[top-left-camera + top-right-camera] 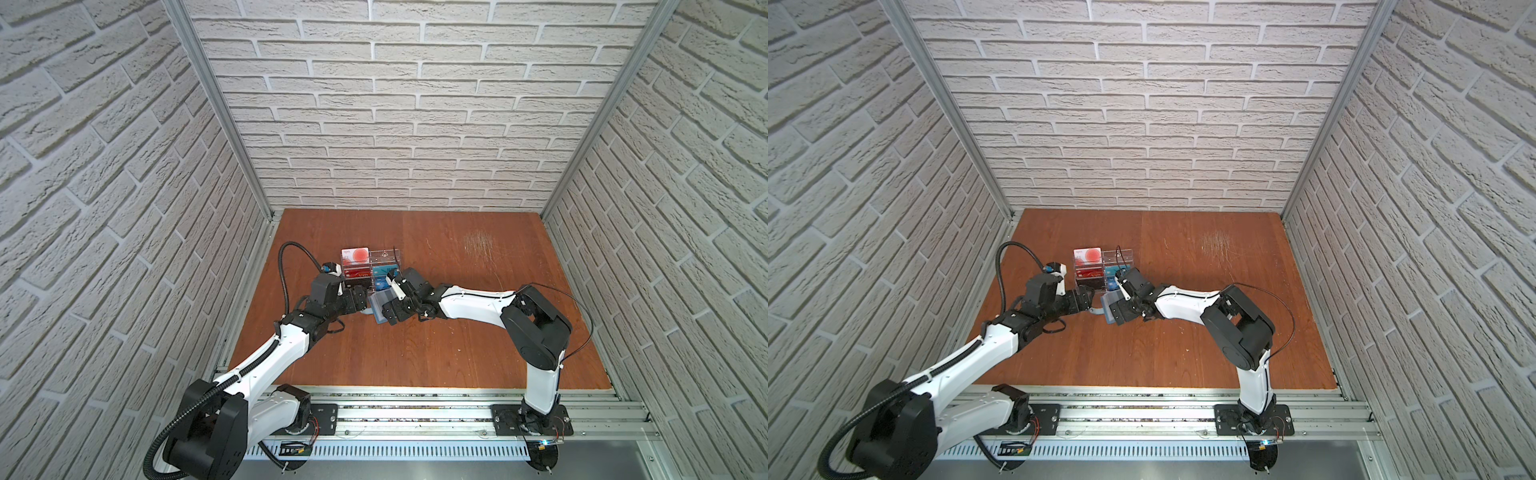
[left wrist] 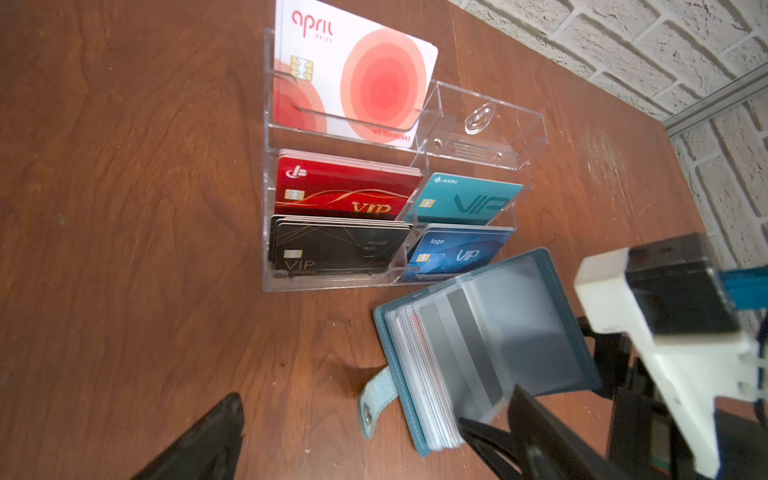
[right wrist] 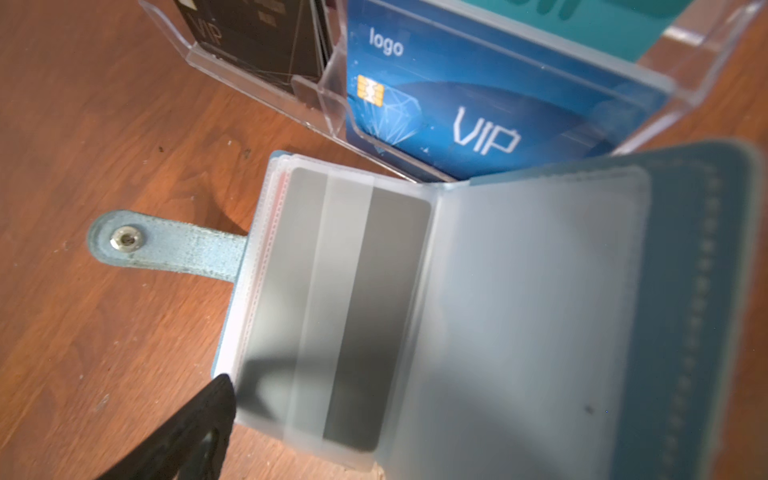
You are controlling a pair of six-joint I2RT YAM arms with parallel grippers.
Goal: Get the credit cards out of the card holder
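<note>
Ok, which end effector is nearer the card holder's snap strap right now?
Right. The left end effector is higher up, farther from the snap strap, which points toward it. The right end effector is low over the open card holder, nearer the strap.

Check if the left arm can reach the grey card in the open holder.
Probably yes: the holder lies open, the grey card shows on top, and the left end effector is open nearby.
</note>
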